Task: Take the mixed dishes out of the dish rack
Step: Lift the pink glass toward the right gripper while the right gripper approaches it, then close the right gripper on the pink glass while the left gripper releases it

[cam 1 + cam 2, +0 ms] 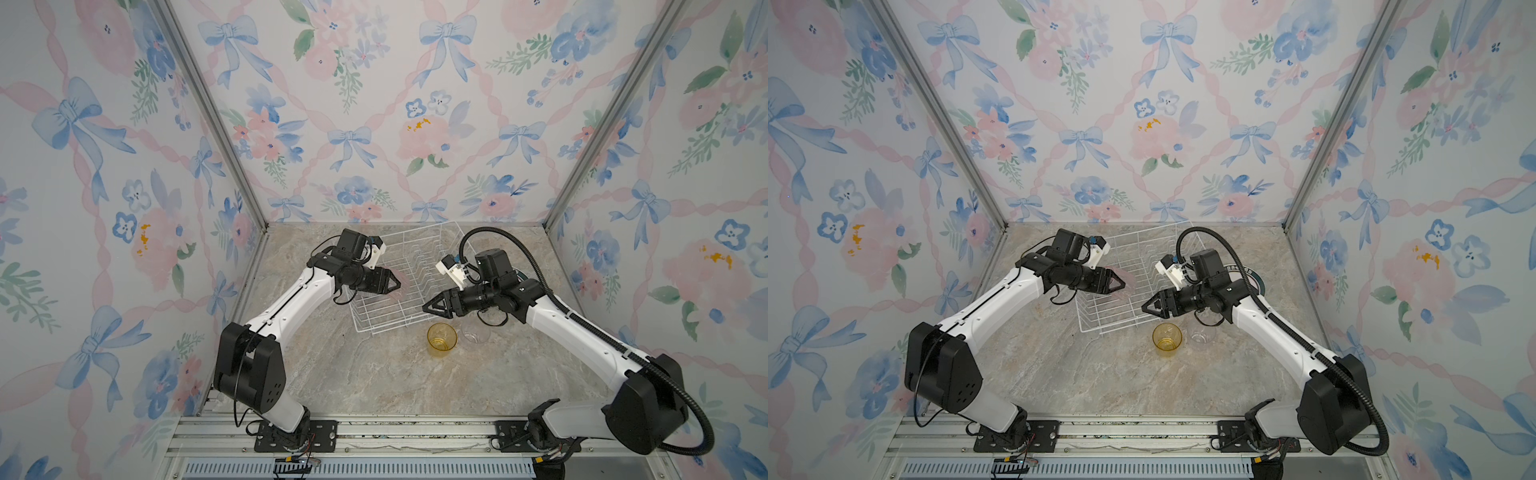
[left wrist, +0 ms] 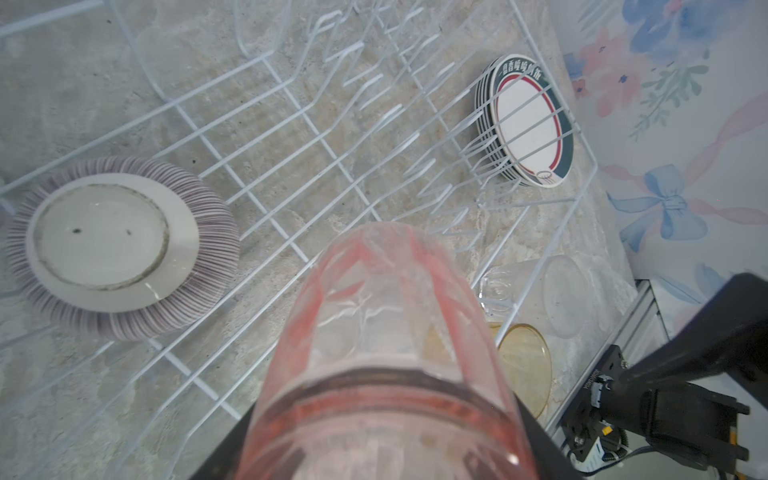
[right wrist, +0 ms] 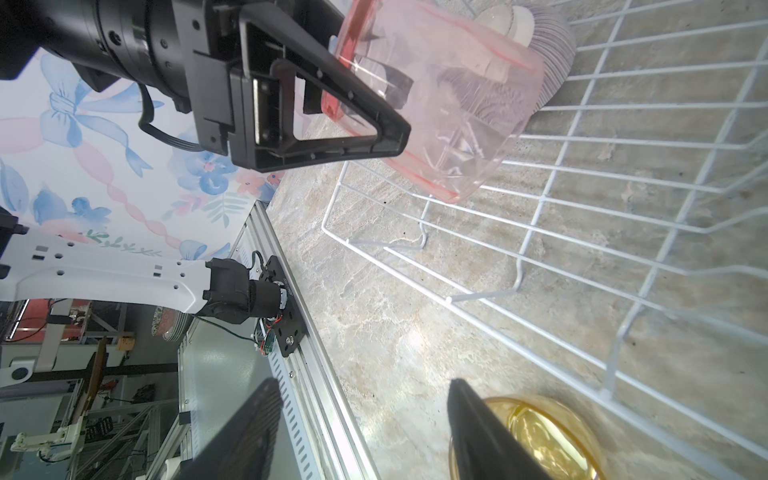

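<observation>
Right up against the lens in the left wrist view is the pink tumbler [image 2: 382, 340], lying on its side with its mouth pointing away from the claw. The left gripper [image 3: 399, 114] has it pinched near the base, one black finger on each side of the glass, and the far one shows through the pink wall. The tumbler hangs low over the floor wires of the dish rack [image 1: 399, 326], on the rack's left side in both top views. I can't tell whether its lowest edge touches the wires. Just beyond it in the rack sits the striped bowl [image 2: 120, 249], turned upside down with its pale foot facing up. Across the way, the right gripper [image 1: 426, 308] hovers at the rack's near right corner, jaws spread wide with nothing between them. Just off one of its fingers stands the yellow tumbler [image 1: 441, 338], mouth up on the marble table [image 1: 374, 382], outside the rack's near edge. Just beside it is the clear tumbler [image 1: 473, 330], also on the table, partly under the right arm. Whether it stands straight is hard to say. Farther out, past the rack's far right wall, the plates [image 2: 528, 124] lie stacked on the table, dark rims showing through the wires.
</observation>
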Controlling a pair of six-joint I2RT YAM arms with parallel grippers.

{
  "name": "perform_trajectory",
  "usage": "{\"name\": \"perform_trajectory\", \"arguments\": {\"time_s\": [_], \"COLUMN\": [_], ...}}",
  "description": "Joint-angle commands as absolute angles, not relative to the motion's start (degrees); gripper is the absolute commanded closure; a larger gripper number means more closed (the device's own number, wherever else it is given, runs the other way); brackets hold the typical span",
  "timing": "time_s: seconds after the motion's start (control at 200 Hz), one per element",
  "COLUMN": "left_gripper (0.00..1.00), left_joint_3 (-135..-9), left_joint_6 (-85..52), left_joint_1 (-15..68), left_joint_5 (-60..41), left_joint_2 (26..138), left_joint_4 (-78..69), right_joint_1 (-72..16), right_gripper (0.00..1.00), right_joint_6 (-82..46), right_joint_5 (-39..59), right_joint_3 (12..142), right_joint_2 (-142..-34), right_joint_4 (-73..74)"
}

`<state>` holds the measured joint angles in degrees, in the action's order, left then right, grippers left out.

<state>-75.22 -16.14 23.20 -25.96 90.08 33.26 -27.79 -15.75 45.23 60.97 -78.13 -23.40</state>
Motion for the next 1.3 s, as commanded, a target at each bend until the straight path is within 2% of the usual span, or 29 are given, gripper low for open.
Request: {"name": "perform_trajectory", "arguments": {"time_s": [0.0, 0.385, 0.8, 0.97, 1.145, 1.295], "left_gripper": [0.35, 0.37, 0.38, 0.38, 0.39, 0.39], "left_joint_3": [-74.4, -72.2, -71.6, -70.2, -65.9, -66.6], "left_joint_6": [-18.7, -22.7, -27.4, -31.1, -40.0, -40.4], "left_joint_1": [22.5, 22.5, 22.5, 22.5, 22.5, 23.0], "left_joint_5": [-35.0, -44.5, -51.6, -54.1, -57.4, -57.6], "left_joint_2": [88.2, 87.5, 88.5, 89.6, 90.8, 92.0], "left_joint_4": [25.9, 17.4, 9.3, 2.9, -12.2, -12.8], "right_joint_1": [-26.6, -22.4, -22.0, -22.1, -22.1, -22.2], "right_gripper": [0.34, 0.36, 0.40, 0.50, 0.61, 0.74], "right_joint_6": [-19.1, -32.1, -40.2, -45.4, -49.3, -51.3], "right_joint_5": [48.9, 54.6, 56.1, 57.3, 58.2, 58.6], "right_joint_3": [58.6, 51.8, 51.9, 52.0, 51.9, 52.2], "right_joint_2": [-77.7, -76.7, -81.1, -82.9, -84.0, -84.9], "right_joint_4": [-16.4, 5.4, 24.2, 33.1, 39.7, 42.5]}}
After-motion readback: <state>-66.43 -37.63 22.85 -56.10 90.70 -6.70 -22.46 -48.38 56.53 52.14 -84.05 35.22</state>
